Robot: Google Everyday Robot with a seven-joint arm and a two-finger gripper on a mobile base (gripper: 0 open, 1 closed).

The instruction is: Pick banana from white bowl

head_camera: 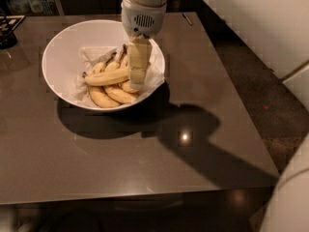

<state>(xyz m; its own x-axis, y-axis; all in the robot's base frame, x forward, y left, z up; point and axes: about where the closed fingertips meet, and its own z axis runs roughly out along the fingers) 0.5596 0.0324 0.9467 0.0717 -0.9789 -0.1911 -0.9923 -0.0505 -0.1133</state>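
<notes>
The white bowl (63,47) stands on the brown table at the back left, lined with crumpled white paper. The banana (104,78), long, nearly straight and yellow, lies across the top of several shorter curved bananas (111,94) in the bowl. My gripper (136,81) hangs from the white arm over the bowl's right side, its cream fingers pointing down at the right end of the banana. That end of the banana is hidden behind the fingers.
The brown table (145,158) reaches to a front edge low in the view and a right edge by the dark floor. A dark object (7,35) stands at the far left. My white arm extends to the right.
</notes>
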